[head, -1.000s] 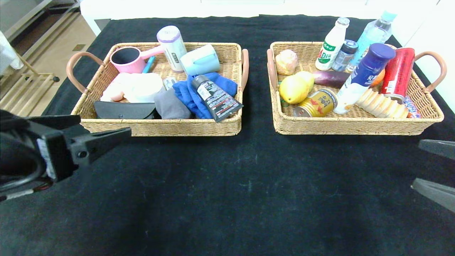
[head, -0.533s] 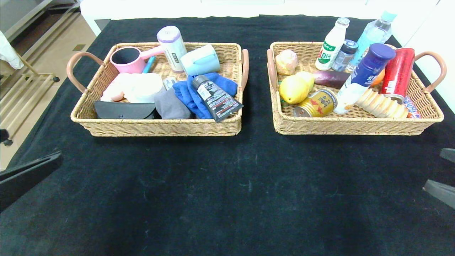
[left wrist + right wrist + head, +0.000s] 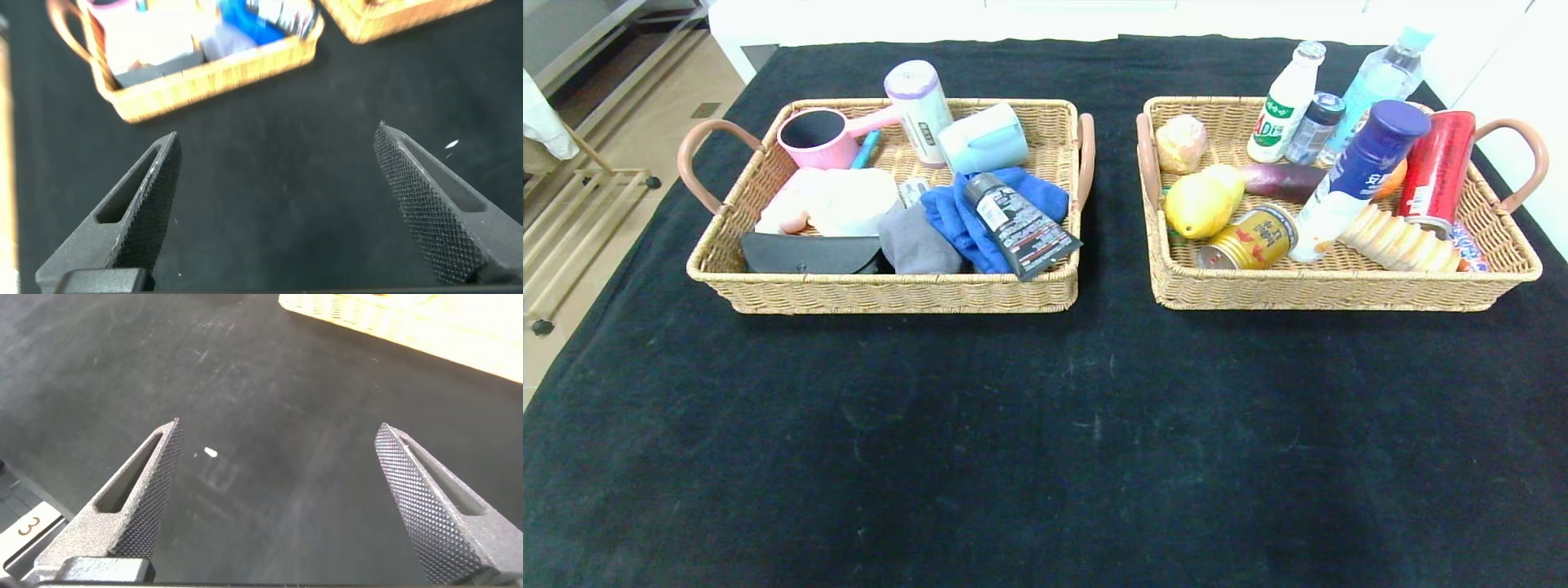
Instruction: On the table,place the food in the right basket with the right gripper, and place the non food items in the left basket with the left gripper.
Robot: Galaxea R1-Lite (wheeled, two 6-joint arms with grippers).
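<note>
Now both tools (image 3: 278, 175) (image 3: 278, 469) wide apart, nothing held.

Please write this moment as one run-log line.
left gripper: open, empty | right gripper: open, empty | left basket: non-food | right basket: food

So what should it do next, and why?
Probably nothing more than keep both arms parked. The black cloth shows nothing loose, the left basket holds household things, the right basket holds food, and the left gripper and right gripper are open and hold nothing.

Dark grey tapered jaws with cross-hatched inner faces and long slots on both wrists.
</note>
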